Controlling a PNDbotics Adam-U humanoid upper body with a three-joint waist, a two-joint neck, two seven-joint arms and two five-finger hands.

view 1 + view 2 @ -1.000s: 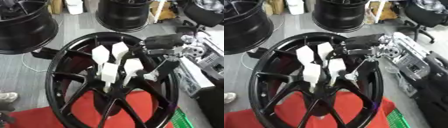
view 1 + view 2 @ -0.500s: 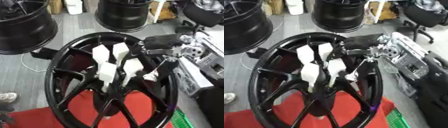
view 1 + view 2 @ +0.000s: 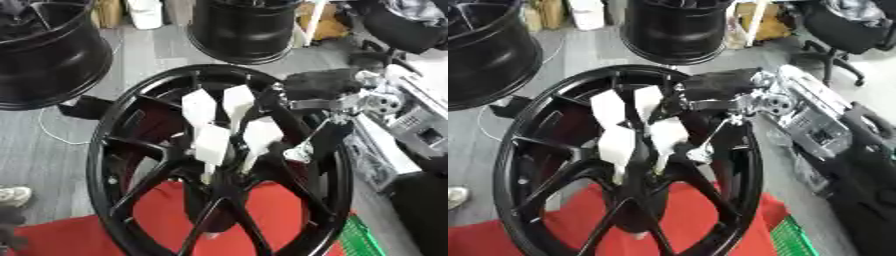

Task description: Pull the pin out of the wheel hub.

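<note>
Centre of view: black spoked wheel hub (image 3: 219, 165), standing on a red mat (image 3: 262, 220), rim towards the camera. Right hand (image 3: 227, 125): entering from the right on a black-and-silver arm (image 3: 337, 92), black-and-silver fingers (image 3: 212, 142) reaching in at the right of the hub's centre where the spokes meet; fingers and thumb apart, on either side of the right-hand white block, apparently closing about it, though whether they clamp anything cannot be told. Pin: four white block-headed pins in plain view, standing around the hub centre. Left hand: dark fingers showing at the lower left edge of the left eye view. Surroundings: further black wheels (image 3: 48, 50) on the grey floor behind; green crate (image 3: 359, 240) at lower right; silver equipment (image 3: 815, 120) to the right. Progress, as judged: reach complete, hand placed at the hub; pin not seen drawn clear, so extraction appears outstanding.
</note>
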